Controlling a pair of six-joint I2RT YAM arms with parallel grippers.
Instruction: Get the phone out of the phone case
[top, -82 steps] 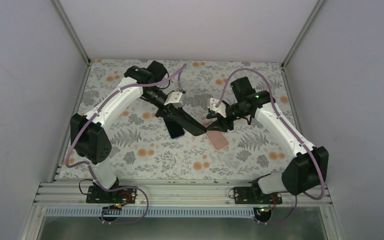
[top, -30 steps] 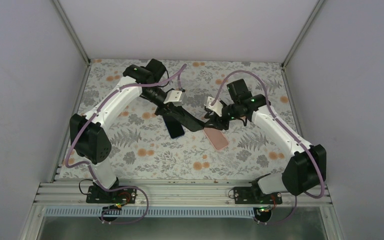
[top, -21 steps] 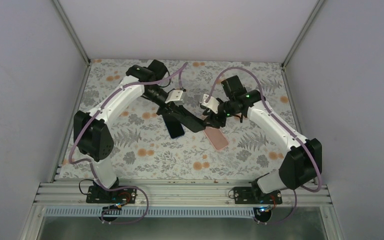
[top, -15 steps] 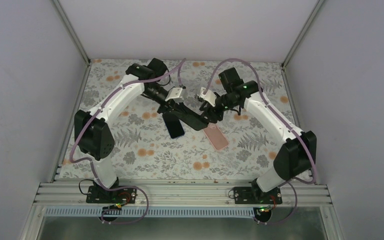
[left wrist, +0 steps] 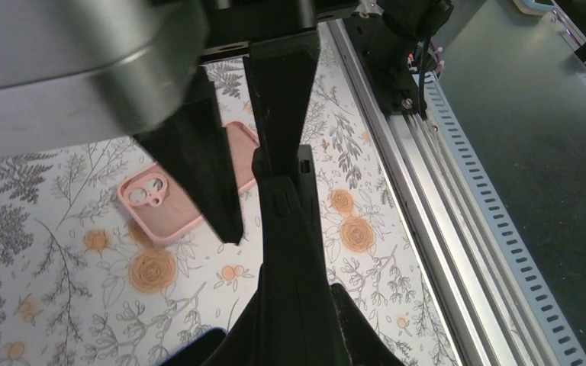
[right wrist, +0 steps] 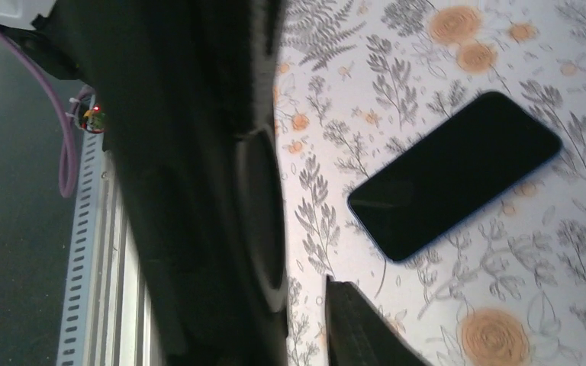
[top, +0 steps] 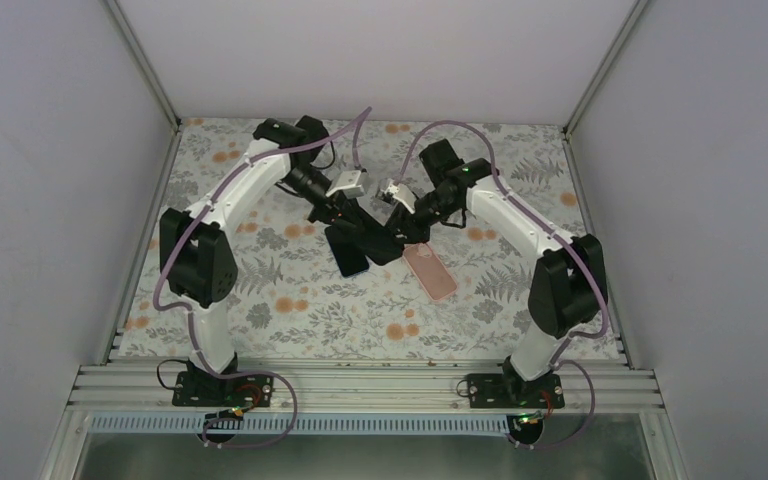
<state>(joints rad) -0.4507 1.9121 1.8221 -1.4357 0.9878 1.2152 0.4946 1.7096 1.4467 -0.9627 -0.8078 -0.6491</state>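
A black rectangular phone (right wrist: 455,174) lay on the floral tablecloth (top: 290,300), out of the pink silicone case (left wrist: 160,206) nearby. Left gripper (left wrist: 250,200) and right gripper (right wrist: 305,305) hovered above, jaws slightly apart, holding nothing.

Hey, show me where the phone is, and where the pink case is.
phone (right wrist: 454,175): right wrist view, on the middle of its dark screen.
pink case (left wrist: 169,217): left wrist view, on the pink surface just below its camera cutout.
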